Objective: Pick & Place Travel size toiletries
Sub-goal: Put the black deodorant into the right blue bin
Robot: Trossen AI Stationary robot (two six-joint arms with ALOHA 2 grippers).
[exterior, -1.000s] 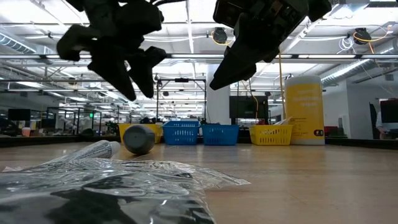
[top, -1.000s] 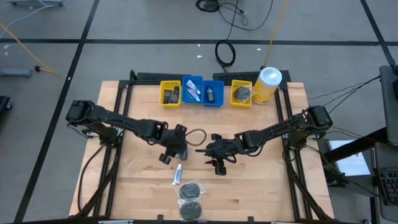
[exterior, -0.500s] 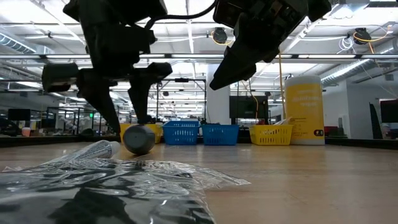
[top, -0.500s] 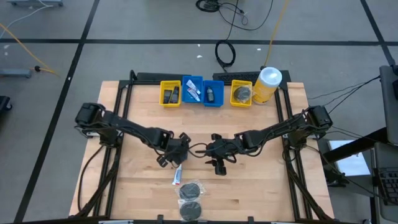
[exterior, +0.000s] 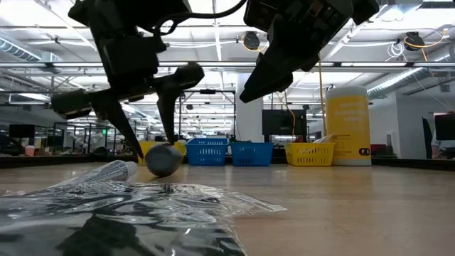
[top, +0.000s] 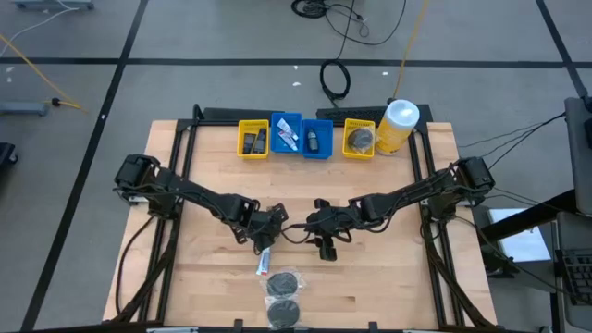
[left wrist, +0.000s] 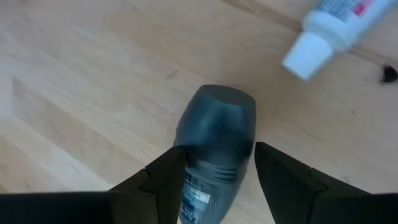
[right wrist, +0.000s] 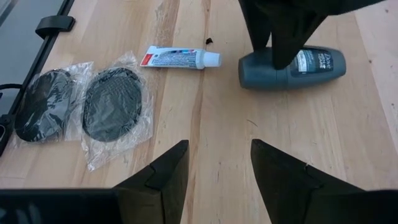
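A dark grey roll-on bottle (right wrist: 292, 67) lies on its side on the wooden table. My left gripper (left wrist: 219, 149) is low over it, open, with one finger on each side of the bottle (left wrist: 214, 134). In the high view that gripper (top: 262, 231) hides the bottle. Beside it lies a thin white tube (right wrist: 180, 58). Two dark mesh puffs in clear wrap (right wrist: 115, 106) (right wrist: 42, 106) lie nearer the table's front edge. My right gripper (right wrist: 217, 180) hangs open above the table to the right of the bottle, with nothing between its fingers. My left gripper comes steeply from above, and its fingers (left wrist: 171, 177) lie across the bottle's body (left wrist: 205, 180), behind the rounded cap. One finger looks flush with the bottle's side. Whether either finger touches it, I cannot tell. The bottle rests on the table.
Along the far edge stand two yellow bins (top: 253, 139) (top: 359, 139) with two blue bins (top: 286, 134) (top: 316, 139) between them, each holding small items. A tall yellow canister (top: 398, 125) stands to their right. The wrapped puffs (top: 283, 284) lie front centre.
My left gripper has sunk toward the table and shifted a little toward the near edge, rolling about its own axis. Its fingers, which hung above the bottle, now stand on either side of it. The gap between them looks unchanged.
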